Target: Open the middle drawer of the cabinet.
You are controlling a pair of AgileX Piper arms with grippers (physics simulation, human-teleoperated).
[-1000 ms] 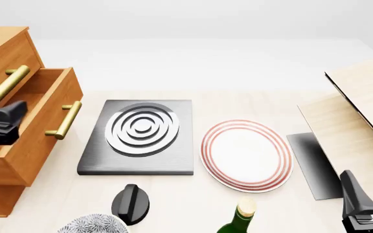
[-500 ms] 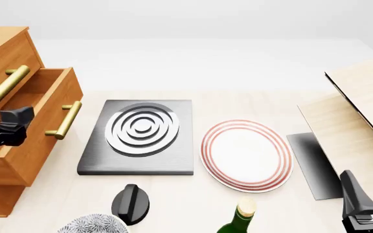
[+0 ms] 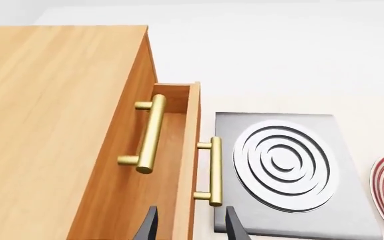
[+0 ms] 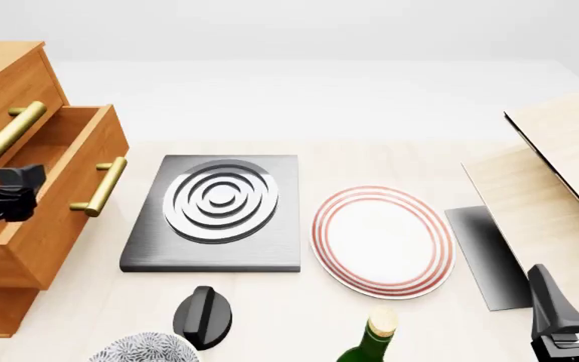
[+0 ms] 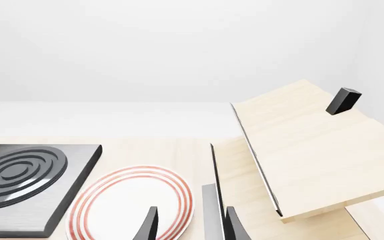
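The cabinet (image 4: 3, 64) stands at the table's left edge, orange-brown with a lighter top (image 3: 52, 100). Its middle drawer (image 4: 63, 222) is pulled out well past the top drawer front, its brass bar handle (image 4: 99, 186) facing the table's centre. In the left wrist view this handle (image 3: 213, 172) sits just ahead of the fingertips. My left gripper (image 4: 20, 185) hovers over the drawer's open inside, behind its front board, open and holding nothing. My right gripper (image 4: 576, 296) rests low at the front right, far from the cabinet, open (image 5: 190, 227) and empty.
A grey hob plate with rings (image 4: 217, 211) lies right beside the open drawer. A red-rimmed plate (image 4: 380, 240) is at the centre. A black knob (image 4: 203, 315), a patterned bowl (image 4: 144, 348) and a green bottle (image 4: 370, 339) line the front edge. Pale wooden boards (image 4: 556, 173) lean at the right.
My left gripper has shifted slightly and levelled out over the open drawer, ending a little further left. The drawer and the right arm have not moved.
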